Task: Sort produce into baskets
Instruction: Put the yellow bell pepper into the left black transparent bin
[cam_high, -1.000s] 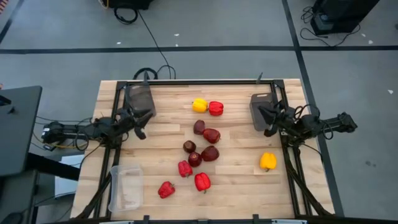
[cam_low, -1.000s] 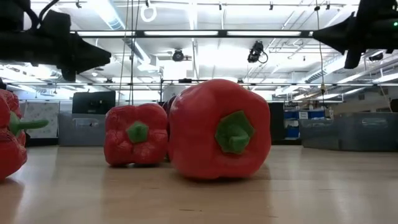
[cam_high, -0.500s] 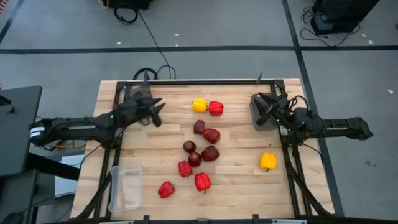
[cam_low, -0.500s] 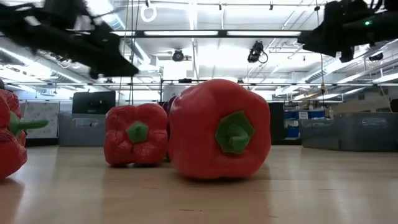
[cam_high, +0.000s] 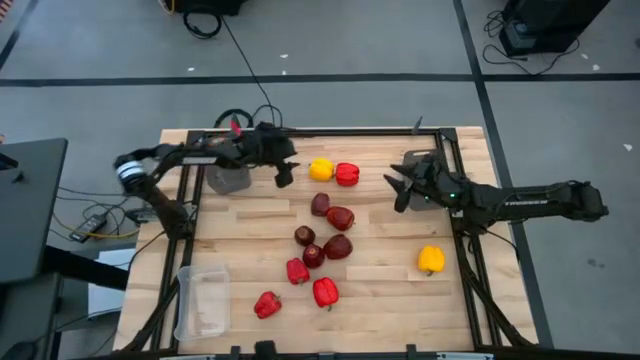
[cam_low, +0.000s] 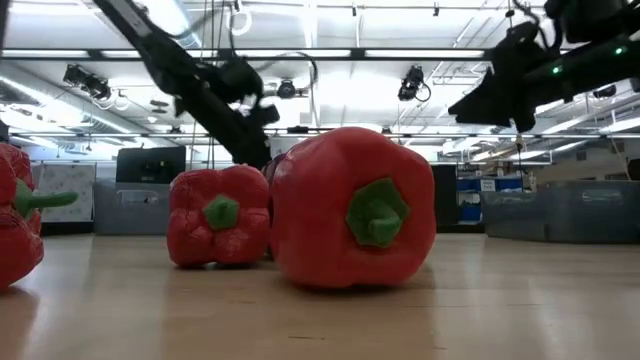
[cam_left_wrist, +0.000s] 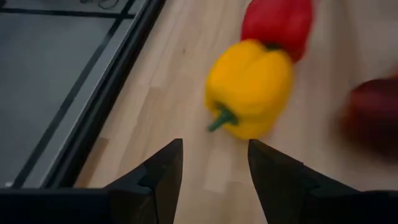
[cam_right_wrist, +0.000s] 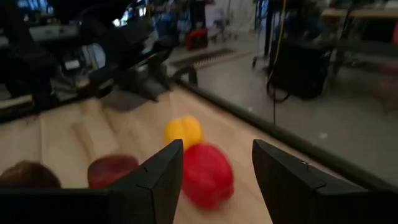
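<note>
Around my wooden table (cam_high: 250, 225) lies grey floor (cam_high: 330, 40) crossed by dark tape lines, cables (cam_high: 235, 55) trailing at upper centre. Bright ceiling strip lights (cam_low: 330, 53) glow overhead.

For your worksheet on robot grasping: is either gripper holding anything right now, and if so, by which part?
Nothing is held. The left gripper is open just short of the yellow pepper; the right gripper is open, facing the red pepper.
</note>
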